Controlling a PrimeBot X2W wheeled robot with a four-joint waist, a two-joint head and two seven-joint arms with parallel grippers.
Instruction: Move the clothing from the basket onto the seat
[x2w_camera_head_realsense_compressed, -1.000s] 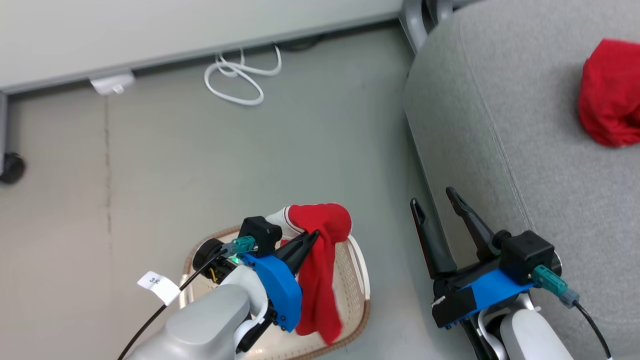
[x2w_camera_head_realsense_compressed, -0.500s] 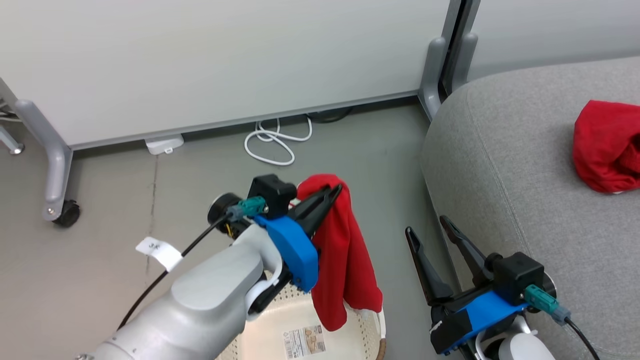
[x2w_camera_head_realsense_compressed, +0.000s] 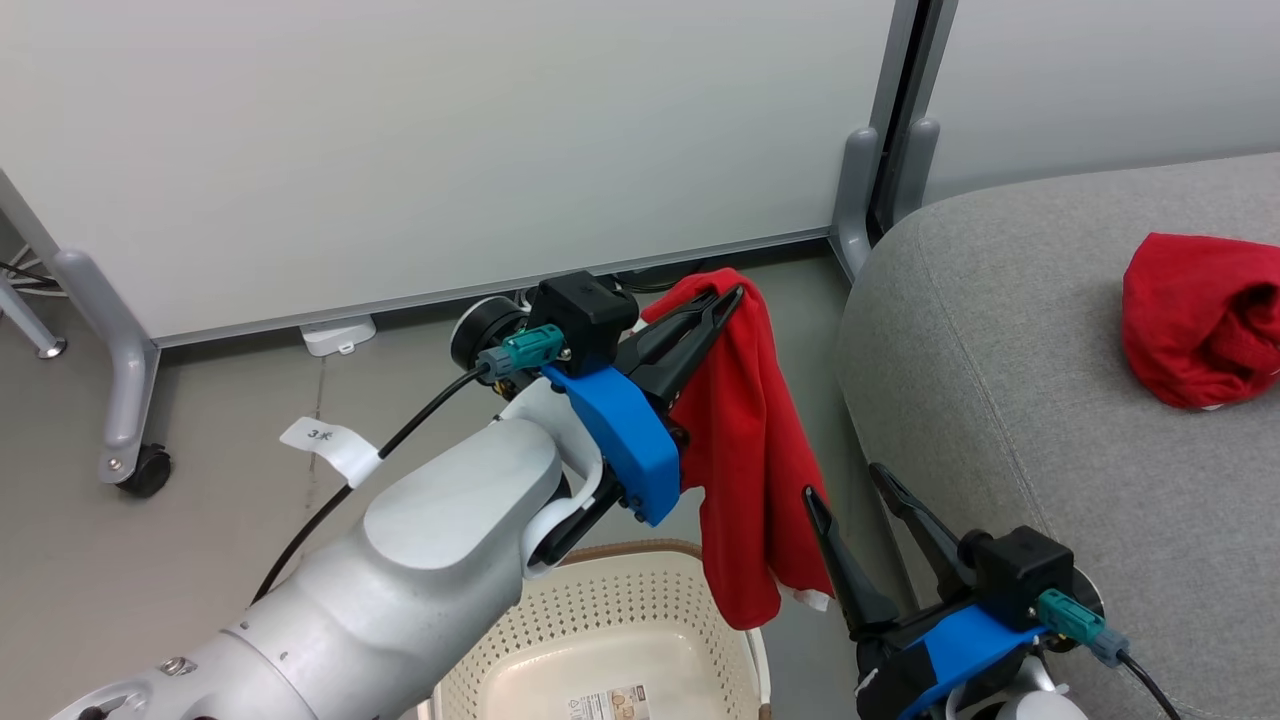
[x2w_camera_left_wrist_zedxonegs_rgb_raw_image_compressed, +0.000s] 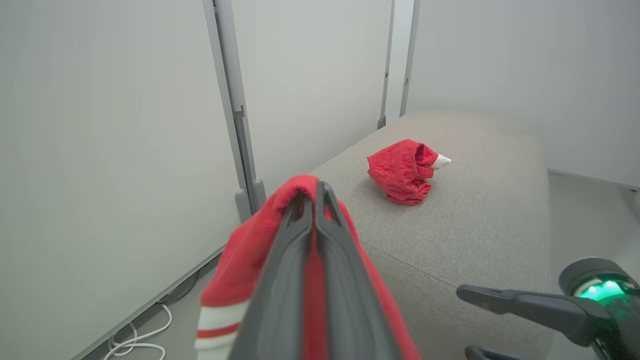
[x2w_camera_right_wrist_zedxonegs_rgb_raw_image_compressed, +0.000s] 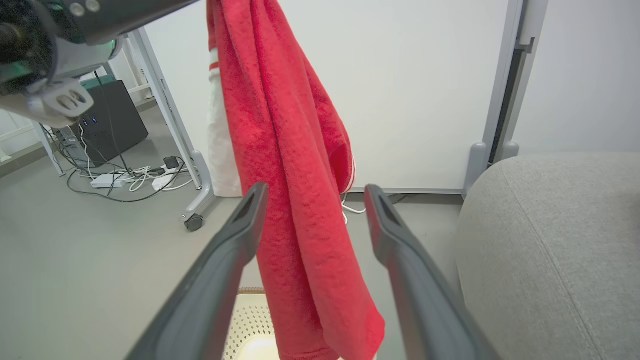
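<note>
My left gripper (x2w_camera_head_realsense_compressed: 728, 297) is shut on a red garment with white trim (x2w_camera_head_realsense_compressed: 750, 460), which hangs free above the cream basket (x2w_camera_head_realsense_compressed: 600, 620). The left wrist view has the same garment (x2w_camera_left_wrist_zedxonegs_rgb_raw_image_compressed: 250, 270) draped over the shut fingers (x2w_camera_left_wrist_zedxonegs_rgb_raw_image_compressed: 300, 260). A second red garment (x2w_camera_head_realsense_compressed: 1195, 320) lies crumpled on the grey seat (x2w_camera_head_realsense_compressed: 1050, 400), and it sits further off on the seat (x2w_camera_left_wrist_zedxonegs_rgb_raw_image_compressed: 475, 215) as a red bundle (x2w_camera_left_wrist_zedxonegs_rgb_raw_image_compressed: 402, 170). Low on the right, my right gripper (x2w_camera_head_realsense_compressed: 845, 485) is open and holds nothing; the hanging garment (x2w_camera_right_wrist_zedxonegs_rgb_raw_image_compressed: 295, 200) drops between its fingers (x2w_camera_right_wrist_zedxonegs_rgb_raw_image_compressed: 235, 250) further away.
A white partition wall (x2w_camera_head_realsense_compressed: 450, 150) on wheeled legs (x2w_camera_head_realsense_compressed: 125, 400) stands behind the basket. A white cable (x2w_camera_left_wrist_zedxonegs_rgb_raw_image_compressed: 135, 335) lies on the grey floor. Cables and a black box (x2w_camera_right_wrist_zedxonegs_rgb_raw_image_compressed: 112, 120) sit to the far left in the right wrist view.
My left gripper has lifted the red garment up out of the basket and toward the seat. The head camera has tilted up, so the whole scene has shifted down.
</note>
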